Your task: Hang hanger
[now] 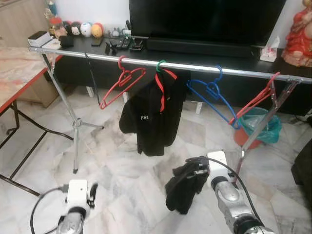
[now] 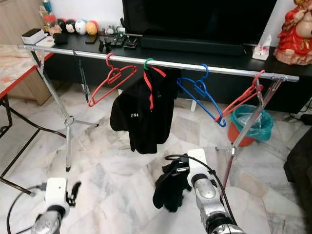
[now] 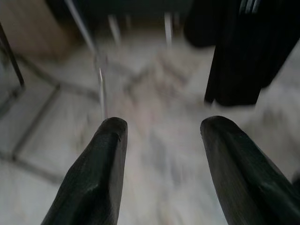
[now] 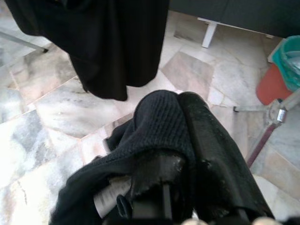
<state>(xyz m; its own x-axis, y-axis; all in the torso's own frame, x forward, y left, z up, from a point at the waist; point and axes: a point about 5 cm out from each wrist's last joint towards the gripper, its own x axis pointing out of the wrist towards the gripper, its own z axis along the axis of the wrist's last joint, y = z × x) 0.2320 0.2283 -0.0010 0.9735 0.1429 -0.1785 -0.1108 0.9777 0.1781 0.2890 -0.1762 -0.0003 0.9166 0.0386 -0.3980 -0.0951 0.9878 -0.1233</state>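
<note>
A silver clothes rail (image 1: 195,67) crosses the room ahead of me. On it hang an empty red hanger (image 1: 123,85), a green-hooked hanger carrying a black shirt (image 1: 151,117), a blue hanger (image 1: 214,97) and another red hanger (image 1: 256,102) by the right stand. My right gripper (image 1: 196,168) is held low in front of the rail, shut on a black knit garment (image 1: 183,190) that droops from it; in the right wrist view the cloth (image 4: 154,126) wraps over one finger. My left gripper (image 3: 161,131) hangs low at the left, open and empty, above the marble floor.
A black TV console (image 1: 204,53) with a large TV and small ornaments stands behind the rail. A red-edged table (image 1: 19,73) is at the left. A red bin with a teal liner (image 1: 261,127) sits by the rail's right leg. The left tripod leg (image 1: 75,126) stands ahead of my left arm.
</note>
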